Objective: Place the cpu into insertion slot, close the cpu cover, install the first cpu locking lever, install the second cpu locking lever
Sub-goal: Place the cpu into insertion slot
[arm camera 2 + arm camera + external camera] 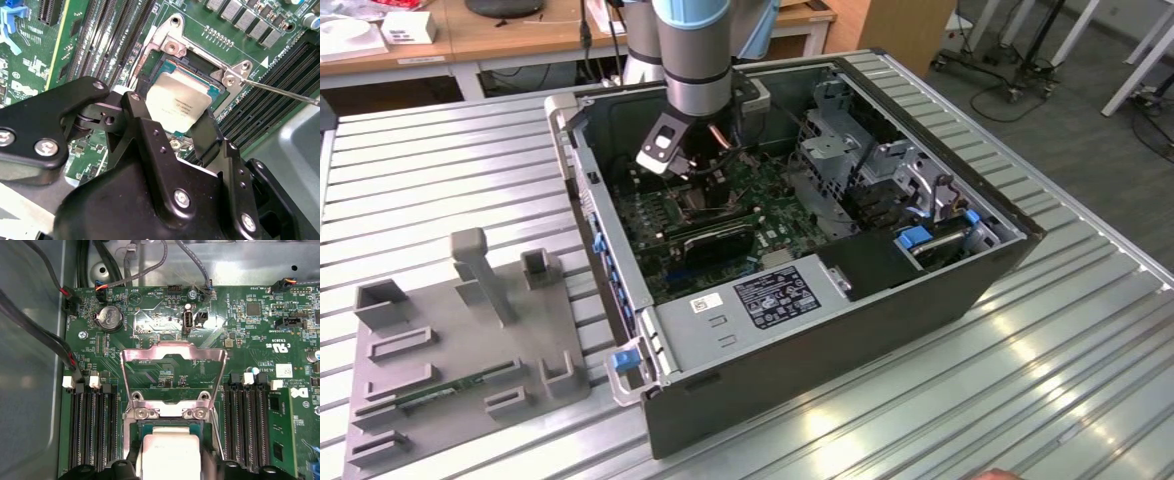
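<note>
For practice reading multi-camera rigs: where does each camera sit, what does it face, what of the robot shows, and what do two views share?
Exterior view: off the arm, looking down into the open computer case; the arm shows.
First wrist view: on the arm, facing the motherboard and open cpu cover; the gripper shows, shut on the cpu.
Second wrist view: on the arm, looking past the gripper at the insertion slot.
Shared: the cpu, in both wrist views.

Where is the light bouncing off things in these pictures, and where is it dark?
Exterior view: bright glare patches on the ribbed metal table, while the computer case interior lies in shade. First wrist view: the cpu face is washed out nearly white, and the cpu cover glints. Second wrist view: the cpu's face shows a soft, even sheen.
</note>
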